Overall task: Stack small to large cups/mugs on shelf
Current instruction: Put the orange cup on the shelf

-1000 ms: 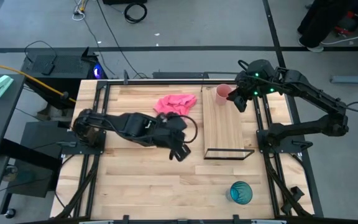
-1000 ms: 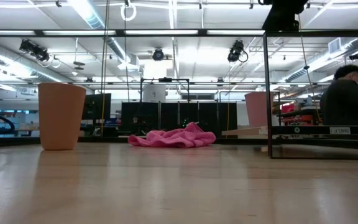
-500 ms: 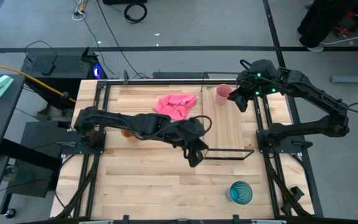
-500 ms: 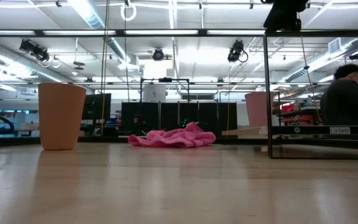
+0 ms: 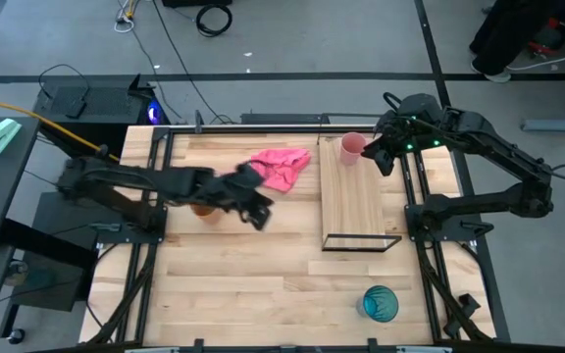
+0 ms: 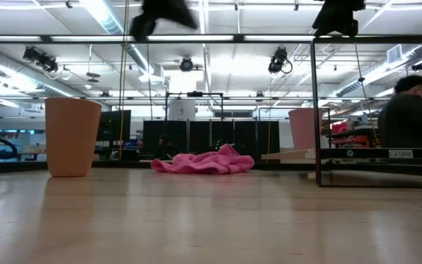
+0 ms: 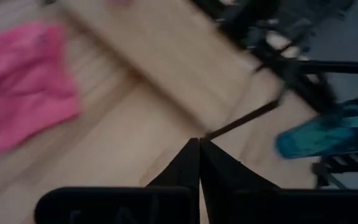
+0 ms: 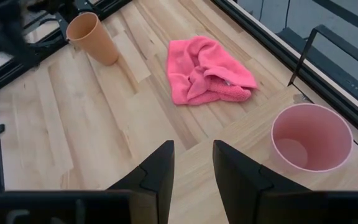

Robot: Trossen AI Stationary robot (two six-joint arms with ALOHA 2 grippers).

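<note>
The pink cup (image 5: 351,147) stands upright on the far end of the light-wood shelf (image 5: 353,201). The orange-brown cup (image 5: 202,208) stands upright on the tabletop at the left, partly under my left arm. The teal cup (image 5: 381,304) stands near the table's near right corner. My left gripper (image 5: 255,211) is shut and empty above the table, just right of the orange cup. Its fingertips meet in the left wrist view (image 7: 199,142). My right gripper (image 5: 379,157) is open and empty, above and just right of the pink cup (image 8: 311,137).
A crumpled pink cloth (image 5: 281,165) lies on the tabletop between the orange cup and the shelf's far end. The shelf's black wire frame (image 5: 361,242) stands up at its near end. A person (image 6: 410,110) is in the room beyond the table.
My left gripper first went toward the shelf's near end. It then swung back toward the table's left and far side and now is beside the orange cup, still shut. The cups, the cloth and the shelf have stayed where they were.
</note>
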